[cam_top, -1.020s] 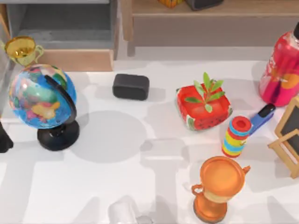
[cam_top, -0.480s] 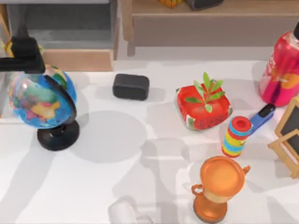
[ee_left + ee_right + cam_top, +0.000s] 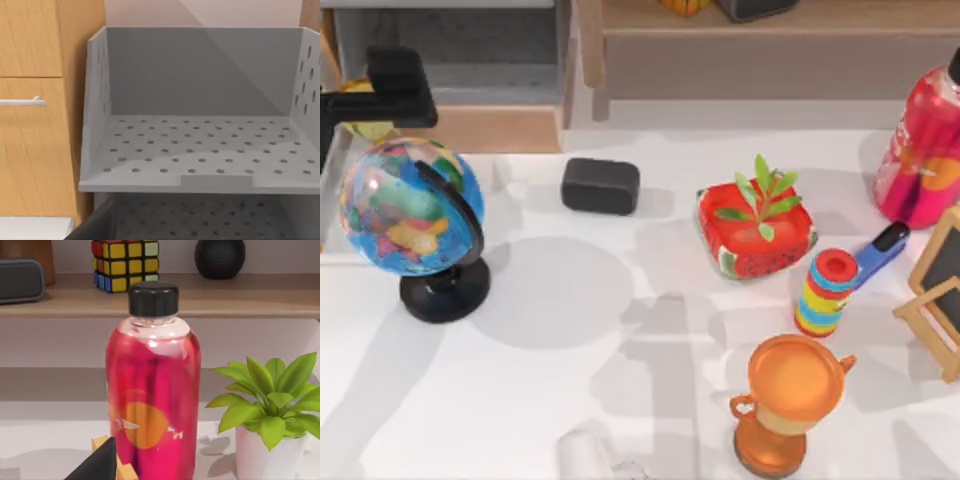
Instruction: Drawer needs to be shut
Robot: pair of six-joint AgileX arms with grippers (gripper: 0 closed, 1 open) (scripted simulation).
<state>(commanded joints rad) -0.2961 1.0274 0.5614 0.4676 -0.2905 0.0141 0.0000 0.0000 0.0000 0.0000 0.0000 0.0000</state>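
Observation:
The drawer stands pulled out at the back left of the table, its light tan front panel facing the table and its grey inside open to view. My left gripper hovers over the drawer's front left corner, just behind the globe. The left wrist view looks into a grey perforated compartment beside a tan wooden cabinet front. My right gripper shows as a dark tip in front of a red bottle.
A small gold cup peeks out under the left gripper. A black box, a red plant pot, a striped cylinder, an orange trophy, the red bottle and a wooden shelf unit stand around.
My left arm has come in from the table's left edge, risen over the globe and moved back and right to the drawer's front corner, now covering most of the gold cup.

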